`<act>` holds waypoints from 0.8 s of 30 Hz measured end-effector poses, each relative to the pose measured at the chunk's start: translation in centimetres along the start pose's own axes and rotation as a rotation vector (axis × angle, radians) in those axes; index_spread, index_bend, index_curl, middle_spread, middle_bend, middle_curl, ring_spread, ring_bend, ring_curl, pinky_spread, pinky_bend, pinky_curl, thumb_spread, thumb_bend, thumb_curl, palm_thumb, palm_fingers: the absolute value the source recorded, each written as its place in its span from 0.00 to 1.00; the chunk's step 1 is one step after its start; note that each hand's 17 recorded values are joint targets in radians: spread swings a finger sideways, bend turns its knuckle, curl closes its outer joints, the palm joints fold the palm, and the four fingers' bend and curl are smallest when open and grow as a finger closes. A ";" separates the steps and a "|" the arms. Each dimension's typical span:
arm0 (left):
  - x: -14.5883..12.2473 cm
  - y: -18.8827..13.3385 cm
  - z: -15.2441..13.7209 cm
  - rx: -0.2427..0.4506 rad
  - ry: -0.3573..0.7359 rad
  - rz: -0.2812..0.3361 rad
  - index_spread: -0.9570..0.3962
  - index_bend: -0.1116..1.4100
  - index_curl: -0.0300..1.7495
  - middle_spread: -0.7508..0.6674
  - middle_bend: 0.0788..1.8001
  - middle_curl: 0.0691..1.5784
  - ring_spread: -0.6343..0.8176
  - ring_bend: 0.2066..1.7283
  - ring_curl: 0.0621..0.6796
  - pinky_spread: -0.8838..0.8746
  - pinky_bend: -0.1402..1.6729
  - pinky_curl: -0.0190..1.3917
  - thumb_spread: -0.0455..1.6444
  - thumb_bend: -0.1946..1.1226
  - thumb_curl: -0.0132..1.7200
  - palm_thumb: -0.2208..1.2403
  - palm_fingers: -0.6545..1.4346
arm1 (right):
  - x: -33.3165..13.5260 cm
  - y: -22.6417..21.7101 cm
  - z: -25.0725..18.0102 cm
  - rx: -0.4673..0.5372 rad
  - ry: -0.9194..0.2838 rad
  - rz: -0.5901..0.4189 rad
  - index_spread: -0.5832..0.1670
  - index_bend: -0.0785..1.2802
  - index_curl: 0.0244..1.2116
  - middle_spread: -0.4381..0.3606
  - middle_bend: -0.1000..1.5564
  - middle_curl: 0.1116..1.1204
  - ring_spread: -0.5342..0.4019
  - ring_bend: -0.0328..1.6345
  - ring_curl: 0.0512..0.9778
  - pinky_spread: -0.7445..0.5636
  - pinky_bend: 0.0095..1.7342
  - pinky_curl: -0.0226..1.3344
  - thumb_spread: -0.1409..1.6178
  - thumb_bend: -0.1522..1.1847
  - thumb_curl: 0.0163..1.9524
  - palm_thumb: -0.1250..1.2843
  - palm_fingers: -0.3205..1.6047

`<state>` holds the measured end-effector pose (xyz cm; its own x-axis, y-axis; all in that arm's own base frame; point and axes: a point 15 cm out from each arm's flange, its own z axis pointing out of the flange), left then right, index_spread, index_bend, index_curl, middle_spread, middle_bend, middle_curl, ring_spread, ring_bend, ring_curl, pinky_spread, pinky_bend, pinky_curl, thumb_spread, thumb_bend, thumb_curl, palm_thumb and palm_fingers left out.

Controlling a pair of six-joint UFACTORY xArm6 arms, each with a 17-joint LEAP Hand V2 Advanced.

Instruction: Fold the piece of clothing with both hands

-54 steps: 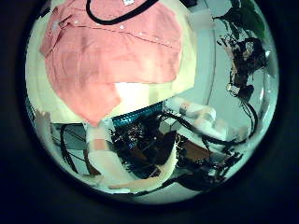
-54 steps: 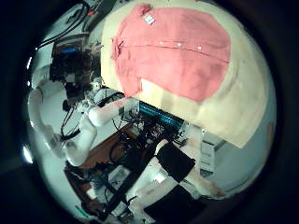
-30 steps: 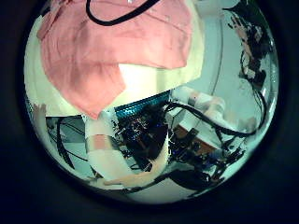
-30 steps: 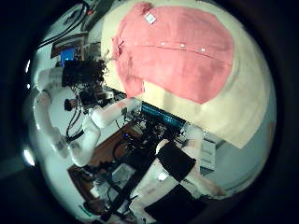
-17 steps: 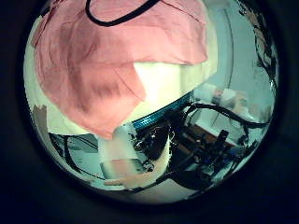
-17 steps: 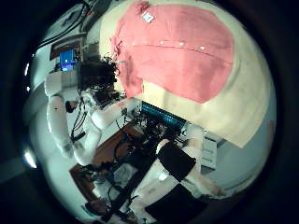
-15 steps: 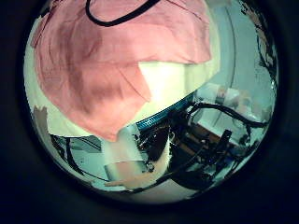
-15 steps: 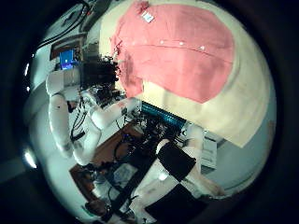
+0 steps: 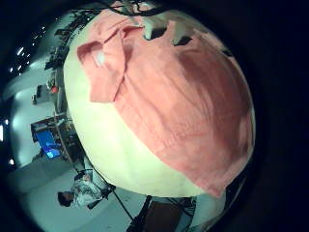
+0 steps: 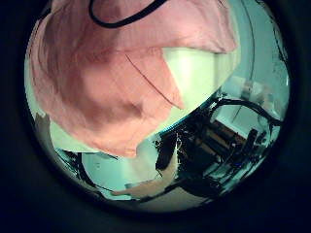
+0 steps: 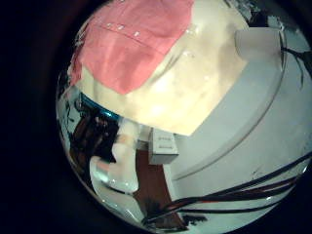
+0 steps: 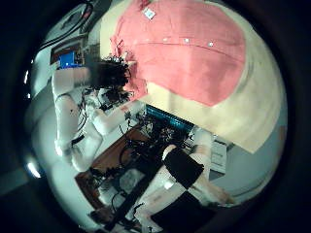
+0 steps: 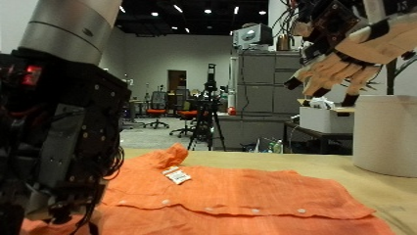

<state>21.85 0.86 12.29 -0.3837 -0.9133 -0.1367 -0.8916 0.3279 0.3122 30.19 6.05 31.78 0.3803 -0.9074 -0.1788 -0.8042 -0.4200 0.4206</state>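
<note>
A salmon button-up shirt point(image 13: 221, 191) lies spread flat on the pale table point(image 13: 381, 192), a white tag point(image 13: 176, 176) at its collar. My left hand point(image 13: 52, 147) hangs low at the shirt's near edge with its black fingers pointing down and relaxed, holding nothing I can see. The right thumb side view shows the left hand point(image 12: 115, 76) beside a sleeve of the shirt point(image 12: 185, 49). High above the table, my right hand point(image 13: 346, 54) is open with fingers spread. The shirt point(image 10: 107, 78) fills much of the left palm views point(image 9: 174, 97); the right little finger side view has it point(image 11: 132, 44) far off.
A white cylinder point(image 13: 385, 132) stands at the table's far side, below the right hand. Behind the table are grey cabinets point(image 13: 260, 93) and a pale box point(image 13: 319, 117). The table's edge point(image 11: 185, 112) runs close past the shirt's hem.
The left hand has come down toward the shirt, which now fills more of its palm view. Seen from the right palm, it has reached the sleeve. The right hand has hardly moved.
</note>
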 end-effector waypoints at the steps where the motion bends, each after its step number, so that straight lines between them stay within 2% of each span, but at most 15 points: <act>1: 0.0 0.0 0.2 -0.006 0.001 0.001 0.69 0.18 0.21 0.78 0.05 0.08 0.84 0.16 0.29 0.79 0.23 0.25 0.54 0.12 0.19 0.24 0.31 | 0.0 0.0 0.0 -0.001 -0.001 0.000 0.33 0.18 0.21 0.64 0.17 0.19 0.81 0.16 0.24 0.79 0.17 0.26 0.74 0.10 0.13 0.48 0.17; 6: 0.1 -0.1 0.9 -0.020 0.002 0.001 0.70 0.17 0.20 0.71 0.09 0.11 0.80 0.16 0.29 0.78 0.21 0.24 0.54 0.12 0.19 0.24 0.34 | 0.1 -0.1 0.2 -0.007 -0.002 -0.001 0.33 0.18 0.21 0.64 0.17 0.19 0.81 0.16 0.24 0.79 0.17 0.26 0.74 0.10 0.13 0.48 0.17; 11: 0.2 -0.4 1.2 -0.043 0.003 -0.003 0.71 0.18 0.19 0.60 0.17 0.16 0.69 0.17 0.29 0.72 0.20 0.23 0.54 0.13 0.19 0.25 0.42 | 0.2 -0.1 0.3 -0.010 -0.001 0.001 0.33 0.18 0.21 0.64 0.17 0.19 0.81 0.16 0.24 0.79 0.17 0.26 0.74 0.10 0.13 0.48 0.17; 14: 0.2 -0.8 1.3 -0.058 0.003 -0.015 0.69 0.20 0.20 0.52 0.24 0.18 0.56 0.19 0.30 0.63 0.20 0.23 0.54 0.13 0.20 0.27 0.54 | 0.2 0.1 1.0 -0.027 -0.009 0.006 0.33 0.18 0.21 0.64 0.17 0.19 0.81 0.16 0.24 0.78 0.17 0.26 0.74 0.10 0.13 0.49 0.17; 15: 0.2 -1.2 1.1 -0.058 0.001 -0.021 0.66 0.20 0.20 0.48 0.28 0.20 0.48 0.22 0.31 0.56 0.22 0.23 0.54 0.13 0.20 0.29 0.61 | 0.3 0.2 1.3 -0.035 -0.012 0.008 0.33 0.18 0.21 0.64 0.17 0.19 0.81 0.16 0.24 0.78 0.17 0.26 0.74 0.10 0.13 0.49 0.17; 19: -0.3 -2.4 0.0 -0.046 -0.002 -0.041 0.56 0.21 0.22 0.37 0.35 0.25 0.29 0.31 0.39 0.37 0.32 0.27 0.58 0.14 0.20 0.35 0.77 | 0.5 -0.1 1.8 -0.030 -0.011 0.012 0.33 0.17 0.21 0.63 0.18 0.19 0.80 0.16 0.24 0.78 0.17 0.26 0.74 0.10 0.13 0.49 0.17; 22: -0.9 -3.5 -1.5 -0.020 -0.007 -0.059 0.50 0.22 0.24 0.30 0.38 0.29 0.19 0.34 0.44 0.26 0.38 0.31 0.61 0.14 0.20 0.39 0.82 | 0.5 0.0 2.2 -0.040 -0.010 0.013 0.34 0.18 0.21 0.63 0.18 0.20 0.79 0.17 0.24 0.78 0.16 0.26 0.74 0.10 0.13 0.49 0.18; 24: -1.2 -4.2 -2.4 -0.013 -0.009 -0.066 0.46 0.23 0.26 0.26 0.40 0.31 0.14 0.35 0.48 0.21 0.42 0.33 0.62 0.14 0.20 0.41 0.82 | 0.5 0.4 4.0 -0.081 -0.020 0.018 0.35 0.18 0.21 0.63 0.18 0.20 0.78 0.17 0.24 0.78 0.16 0.26 0.74 0.10 0.13 0.49 0.19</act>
<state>26.61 0.00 13.41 -0.3261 -0.9306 -0.1664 -0.9121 0.2635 0.3142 28.21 5.34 28.29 0.3565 -0.9152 -0.1879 -0.7711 -0.4018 0.4939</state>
